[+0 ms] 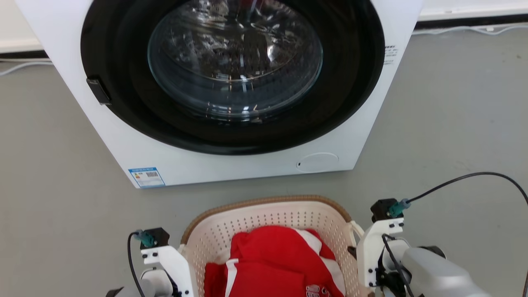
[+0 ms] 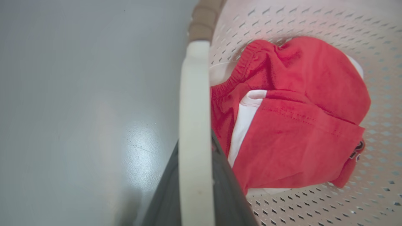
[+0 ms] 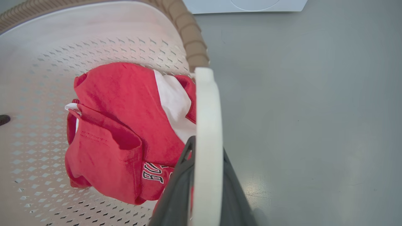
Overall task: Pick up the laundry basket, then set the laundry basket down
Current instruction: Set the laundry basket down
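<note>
We hold the laundry basket (image 1: 268,201) between our two grippers. Its brown woven-look rim and perforated cream wall span the gap from one wrist to the other. Our left gripper (image 2: 195,141) is clamped on the white loop handle (image 2: 194,94) at its side of the basket, with a dark finger pressed against each face of the handle and no gap showing. Our right gripper (image 3: 207,146) is pinched the same way on the opposite handle (image 3: 205,103), one finger on the basket side and one on the floor side. We cannot tell whether the basket stands on the floor or hangs clear of it. Inside it, between the grippers, lies a crumpled red and white garment (image 1: 272,260), with dark lettering on the part nearest the right gripper. Ahead of both grippers, beyond the basket's far rim, stands a white front-loading washing machine (image 1: 123,140) with a round glass door (image 1: 235,62) in a black surround. A blue-edged label (image 1: 146,177) sits at its lower corner, ahead of the left gripper. A black cable (image 1: 466,176) arcs outward from the right wrist. Grey floor (image 1: 453,103) lies outside each gripper.
</note>
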